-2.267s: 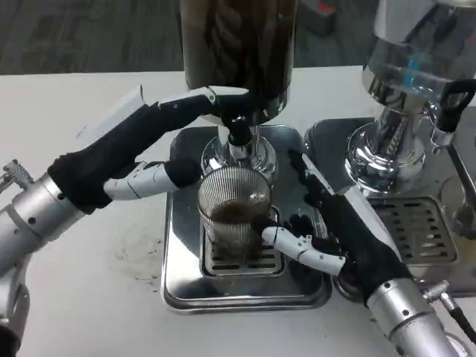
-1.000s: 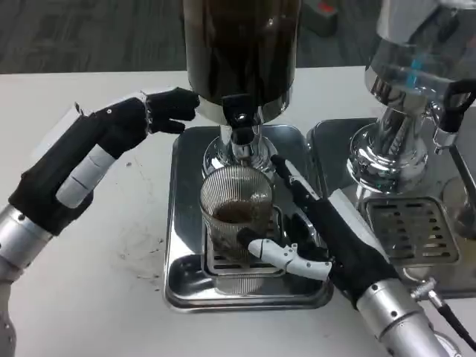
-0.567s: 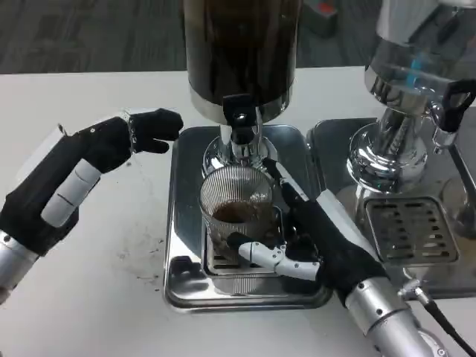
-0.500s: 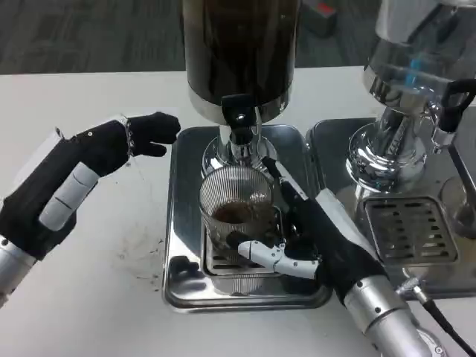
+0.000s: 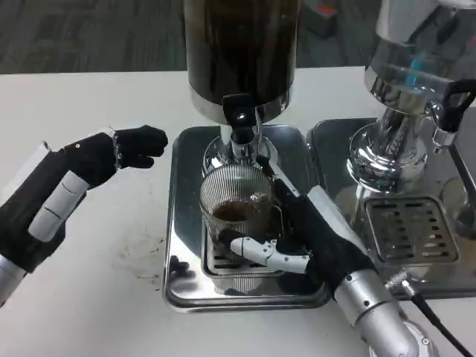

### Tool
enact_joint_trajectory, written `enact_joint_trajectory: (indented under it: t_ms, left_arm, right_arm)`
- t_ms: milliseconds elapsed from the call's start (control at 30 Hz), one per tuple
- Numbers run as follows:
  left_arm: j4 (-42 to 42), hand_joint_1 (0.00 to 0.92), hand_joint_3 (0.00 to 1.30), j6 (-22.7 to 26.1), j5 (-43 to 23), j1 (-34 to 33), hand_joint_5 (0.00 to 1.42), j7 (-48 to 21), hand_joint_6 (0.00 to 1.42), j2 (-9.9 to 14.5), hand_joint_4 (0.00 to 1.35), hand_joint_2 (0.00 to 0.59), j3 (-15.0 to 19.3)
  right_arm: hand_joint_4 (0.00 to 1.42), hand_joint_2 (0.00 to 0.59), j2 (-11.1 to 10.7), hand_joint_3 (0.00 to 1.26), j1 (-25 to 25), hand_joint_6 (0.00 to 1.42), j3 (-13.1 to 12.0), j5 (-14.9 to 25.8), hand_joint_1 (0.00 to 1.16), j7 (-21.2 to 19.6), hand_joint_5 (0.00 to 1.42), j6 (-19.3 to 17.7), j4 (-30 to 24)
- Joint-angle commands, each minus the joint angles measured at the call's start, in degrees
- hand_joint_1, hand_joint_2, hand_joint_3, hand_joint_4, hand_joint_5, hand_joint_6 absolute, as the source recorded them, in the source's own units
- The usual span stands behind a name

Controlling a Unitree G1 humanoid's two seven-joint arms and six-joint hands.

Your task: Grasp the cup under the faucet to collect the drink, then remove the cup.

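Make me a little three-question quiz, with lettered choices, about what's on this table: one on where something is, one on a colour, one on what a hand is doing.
1. Where does the cup stand?
A. under the dark dispenser's faucet
B. on the bare white table
C. on the right-hand machine's grille

2. What colour is the drink in the cup?
A. clear
B. dark brown
C. orange

3. What is the right hand doing?
A. lying flat on the table
B. pressing the faucet
C. reaching for the cup

Answers:
1 A: the ribbed glass sits on the steel drip tray, straight below the spout.
2 B: a brown pool shows in its bottom.
3 C: its fingers are open on either side of the cup.
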Motion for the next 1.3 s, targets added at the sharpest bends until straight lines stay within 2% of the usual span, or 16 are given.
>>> enact_joint_trajectory:
  t_ms: [33,200,467,767,1033,1300]
  left_arm:
    - [-0.86,0.0,0.39,0.81,0.71,1.33,0.29,0.52,0.32,1.11,0.3,0.136,0.38]
    - [-1.11,0.0,0.39,0.92,0.91,1.75,0.29,0.72,0.33,1.31,0.31,0.119,0.35]
    - [-1.04,0.0,0.39,0.73,1.12,2.08,0.29,0.92,0.35,1.69,0.32,0.11,0.24]
    - [-1.23,0.0,0.39,0.48,1.23,2.6,0.31,1.27,0.38,2.0,0.33,0.113,0.44]
    - [-1.2,0.0,0.38,0.08,1.62,2.65,0.32,1.56,0.38,2.27,0.34,0.121,0.31]
    - [-0.86,0.0,0.38,-0.18,2.35,2.28,0.32,1.63,0.39,2.28,0.34,0.122,0.26]
  right_arm:
    - [0.0,0.198,0.51,0.0,-0.83,0.11,0.44,-0.31,0.6,-1.09,0.0,-0.47,1.71]
    - [0.05,0.203,1.1,0.01,-0.94,0.19,0.95,-1.05,0.62,-3.04,0.09,-0.75,2.76]
    - [0.2,0.202,1.2,0.17,-0.74,0.32,2.1,-2.13,0.63,-5.25,0.23,-1.37,3.41]
    - [0.27,0.204,1.46,0.25,-0.12,0.36,3.16,-3.82,0.64,-8.29,0.29,-2.83,3.96]
    - [0.36,0.217,2.29,0.32,0.53,0.46,3.99,-5.27,0.65,-13.19,0.39,-5.0,5.5]
    - [0.44,0.217,3.35,0.38,1.69,0.54,3.58,-6.46,0.65,-18.9,0.47,-7.05,6.63]
